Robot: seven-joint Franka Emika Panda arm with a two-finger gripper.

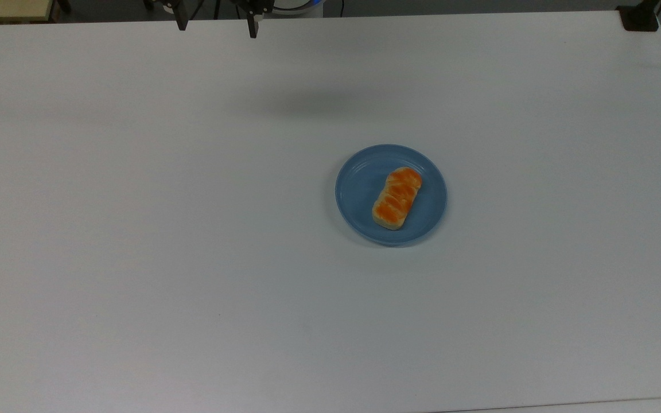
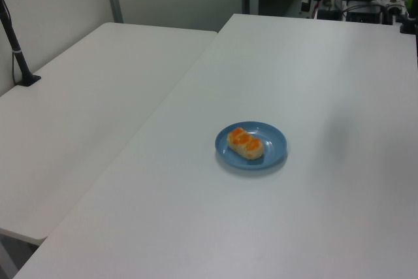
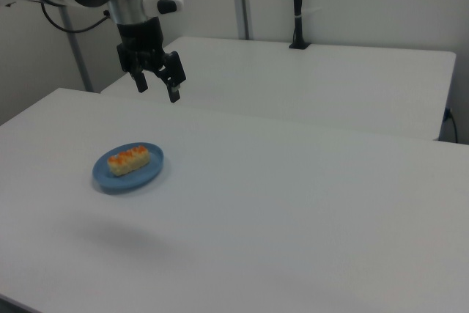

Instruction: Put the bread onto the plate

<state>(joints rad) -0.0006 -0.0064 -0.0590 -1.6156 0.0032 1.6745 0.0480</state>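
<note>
In the right view, the gripper [image 3: 157, 88] hung high in the air with its two fingers spread apart and nothing between them. Lower down and to its left, the bread [image 3: 128, 160] lay flat on the blue plate [image 3: 105, 177], on the white table [image 3: 293, 210].

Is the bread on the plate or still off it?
On it. The bread lies flat inside the plate's rim, glazed side up; the gripper hangs open above the table, holding nothing.

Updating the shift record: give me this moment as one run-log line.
bread: lying on plate | gripper: open, empty, raised away from plate | table: nothing else | task: looks complete
</note>
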